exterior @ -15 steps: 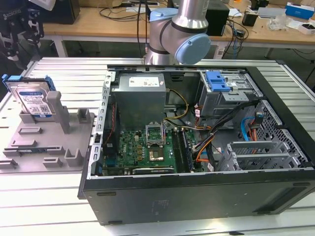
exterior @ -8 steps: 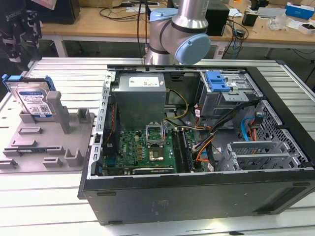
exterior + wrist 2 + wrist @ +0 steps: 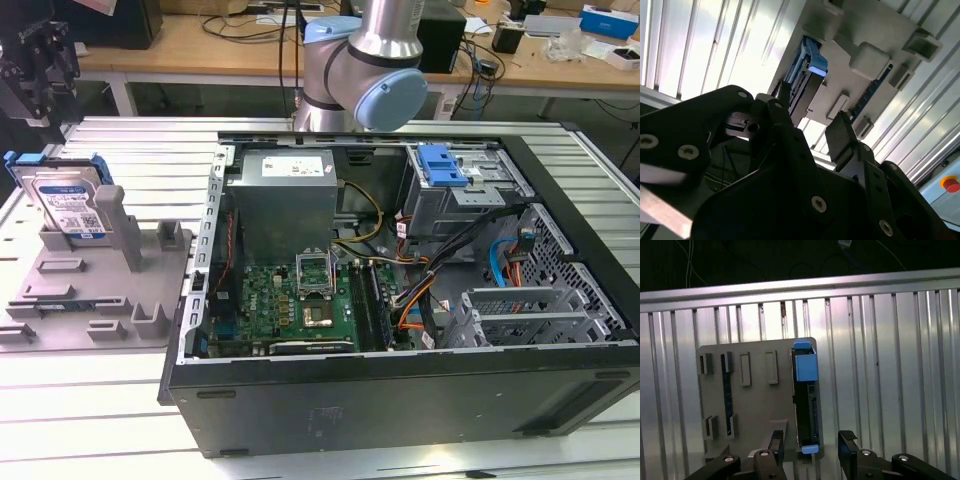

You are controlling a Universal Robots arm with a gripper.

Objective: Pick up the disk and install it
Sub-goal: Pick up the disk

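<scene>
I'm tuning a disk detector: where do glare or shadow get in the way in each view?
Exterior view: even light, disk plainly lit, computer case interior shadowed. Second wrist view: strong glare on the table, gripper a dark silhouette. First wrist view: glare on the table, the disk's edge dark.

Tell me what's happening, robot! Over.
Gripper open, empty, above the disk. Disk upright in gray holder, not yet picked up. Nothing between gripper and disk.
</scene>
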